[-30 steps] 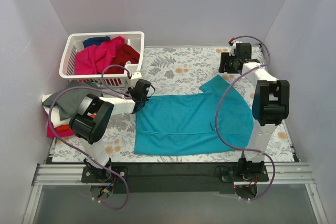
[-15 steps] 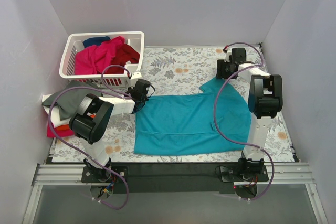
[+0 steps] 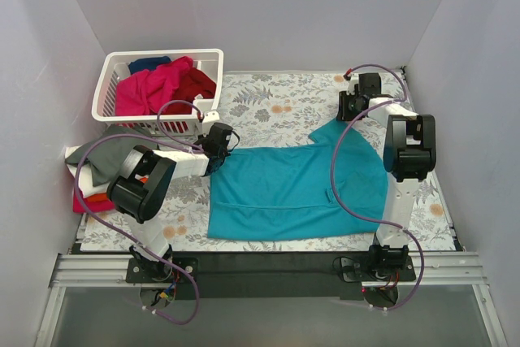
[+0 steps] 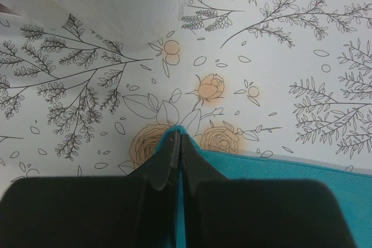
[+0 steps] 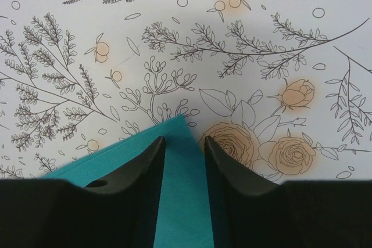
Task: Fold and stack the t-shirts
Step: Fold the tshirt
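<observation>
One teal t-shirt (image 3: 296,188) lies spread flat on the floral table (image 3: 268,107) in the overhead view, with the left jaws at its far-left corner and the right jaws at its far-right corner. A white basket (image 3: 213,58) holding magenta, dark red and navy shirts (image 3: 154,87) stands far left, a pile of shirts (image 3: 93,172) just in front of it. Left wrist view — the jaws are pressed together, pinching the teal edge. Right wrist view — the jaws stand slightly apart, the shirt's pointed corner lying between them.

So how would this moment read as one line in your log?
left claw: shut on teal t-shirt corner | right claw: open, straddling its far corner
</observation>
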`<state>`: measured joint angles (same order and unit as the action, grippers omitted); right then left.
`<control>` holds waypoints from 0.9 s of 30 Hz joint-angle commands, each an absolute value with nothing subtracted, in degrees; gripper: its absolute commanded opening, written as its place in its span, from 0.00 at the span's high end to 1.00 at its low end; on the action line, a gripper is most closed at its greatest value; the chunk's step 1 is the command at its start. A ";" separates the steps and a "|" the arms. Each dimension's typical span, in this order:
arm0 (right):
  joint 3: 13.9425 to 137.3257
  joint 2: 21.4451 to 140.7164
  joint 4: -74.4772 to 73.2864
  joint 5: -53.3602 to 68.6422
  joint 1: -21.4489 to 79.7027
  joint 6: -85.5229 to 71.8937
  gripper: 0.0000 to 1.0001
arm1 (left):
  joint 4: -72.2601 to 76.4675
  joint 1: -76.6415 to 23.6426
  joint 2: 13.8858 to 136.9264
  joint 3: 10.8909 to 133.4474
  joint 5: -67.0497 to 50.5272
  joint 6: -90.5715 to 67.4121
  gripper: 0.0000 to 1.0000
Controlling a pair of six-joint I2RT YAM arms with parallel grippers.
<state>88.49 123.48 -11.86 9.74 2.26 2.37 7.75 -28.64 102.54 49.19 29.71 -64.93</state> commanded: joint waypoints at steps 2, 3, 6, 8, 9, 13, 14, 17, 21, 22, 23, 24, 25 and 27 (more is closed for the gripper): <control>87.37 124.54 -12.13 11.95 2.11 3.16 0.74 | 5.54 -28.48 101.78 49.66 28.56 -64.34 1.00; 86.84 124.45 -12.13 12.30 2.11 3.16 0.79 | 5.54 -28.48 101.78 49.75 28.65 -64.34 1.00; 86.84 124.54 -12.22 13.97 2.11 3.43 0.98 | 5.36 -28.56 102.39 50.36 28.48 -64.25 1.00; 87.01 124.54 -12.30 14.94 2.11 3.60 0.99 | 5.10 -28.56 102.66 50.97 28.39 -64.16 1.00; 87.01 124.45 -12.30 15.20 2.20 3.52 0.99 | 5.18 -28.56 102.92 51.06 28.39 -64.25 1.00; 86.22 122.09 -12.04 16.26 2.11 2.81 0.99 | 5.18 -28.48 102.75 51.50 28.91 -64.33 1.00; 85.35 120.25 -11.78 16.52 2.11 2.20 0.99 | 5.19 -28.48 102.40 51.50 29.18 -64.42 1.00; 82.20 115.16 -10.38 17.31 2.11 1.24 0.99 | 5.71 -28.56 100.29 51.07 29.36 -64.34 1.00; 76.84 107.42 -8.62 18.02 2.37 0.44 0.99 | 7.90 -28.48 96.34 49.57 28.57 -64.07 1.00; 75.77 105.84 -8.35 18.19 2.46 0.44 0.99 | 8.43 -28.56 95.55 48.61 28.22 -63.99 1.00; 74.46 102.86 -8.09 18.02 2.63 0.44 0.99 | 8.70 -28.56 94.06 48.26 27.95 -64.07 1.00; 71.92 101.35 -8.09 17.93 2.81 0.44 0.99 | 8.96 -28.48 93.52 47.82 27.78 -64.16 1.00; 70.33 99.86 -7.91 17.84 2.90 -0.95 0.99 | 9.05 -28.48 92.73 47.29 27.43 -64.77 1.00; 67.34 95.64 -7.04 17.49 3.16 -1.49 0.99 | 9.93 -28.48 90.80 45.27 27.25 -65.21 1.00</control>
